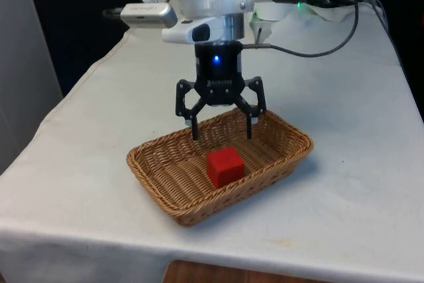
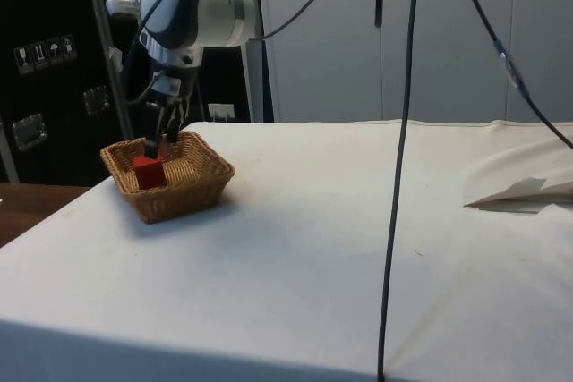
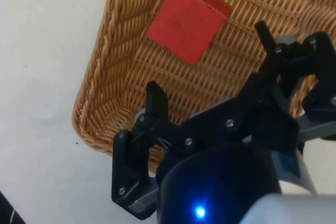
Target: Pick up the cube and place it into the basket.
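A: Starting at the near edge, what is lying closest to us?

B: The white cloth (image 1: pixel 344 203) is covering the table, and the wicker basket (image 1: pixel 154 171) is sitting on it toward the near end, turned at an angle so one corner is pointing our way.

A: And the red cube (image 1: pixel 224 166)?

B: It is resting on the basket's woven floor, roughly in the middle, standing free with nothing touching it. From the side, the cube (image 2: pixel 149 172) is showing just above the basket's near wall (image 2: pixel 170 201).

A: Where is the gripper (image 1: pixel 221 132) hanging?

B: Just behind and above the cube, over the basket's far half. Its two fingers are standing spread wide apart and holding nothing, with the tips dipping to about the height of the far rim. The wrist camera is looking down past both black fingertips (image 3: pixel 156 99) at the cube (image 3: pixel 185 20) lying on the weave, clear of both fingers.

A: Anything farther back?

B: A black cable (image 1: pixel 311 49) is trailing from the arm across the cloth on the front view's right. In the side view, another cable (image 2: pixel 398 167) is hanging straight down in front of the table.
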Available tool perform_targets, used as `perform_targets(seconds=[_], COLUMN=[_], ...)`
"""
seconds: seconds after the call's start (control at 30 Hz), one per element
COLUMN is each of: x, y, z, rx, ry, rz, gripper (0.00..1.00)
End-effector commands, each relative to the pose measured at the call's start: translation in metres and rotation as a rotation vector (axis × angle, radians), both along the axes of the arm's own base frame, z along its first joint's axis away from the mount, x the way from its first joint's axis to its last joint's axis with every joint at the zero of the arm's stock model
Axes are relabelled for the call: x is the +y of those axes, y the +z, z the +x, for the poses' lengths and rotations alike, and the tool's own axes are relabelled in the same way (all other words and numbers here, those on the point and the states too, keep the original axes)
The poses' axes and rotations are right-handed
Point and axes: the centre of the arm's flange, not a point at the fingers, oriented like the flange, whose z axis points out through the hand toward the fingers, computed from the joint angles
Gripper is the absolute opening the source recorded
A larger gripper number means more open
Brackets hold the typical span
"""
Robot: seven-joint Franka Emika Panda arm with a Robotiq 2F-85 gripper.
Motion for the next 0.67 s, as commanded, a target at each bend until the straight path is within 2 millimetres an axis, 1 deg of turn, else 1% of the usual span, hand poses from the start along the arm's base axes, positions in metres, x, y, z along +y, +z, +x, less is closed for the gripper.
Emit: perform_targets(seconds=[0.0,0.03,0.3,0.33,0.37,0.5,0.63], x=[-0.001,-0.002,-0.007,-0.006,-0.007,-0.008,-0.008], y=[0.002,0.008,0.026,0.023,0.028,0.034,0.034], z=[-0.002,-0.011,-0.029,-0.025,-0.031,-0.04,-0.046], rx=[0.0,-0.007,-0.017,-0.004,-0.018,-0.024,-0.015], ry=[0.0,0.002,0.003,0.004,0.004,0.003,0.001], rz=[0.0,0.003,0.002,0.002,0.002,0.002,-0.001], gripper=[1.0,1.0,1.0,1.0,1.0,1.0,1.0])
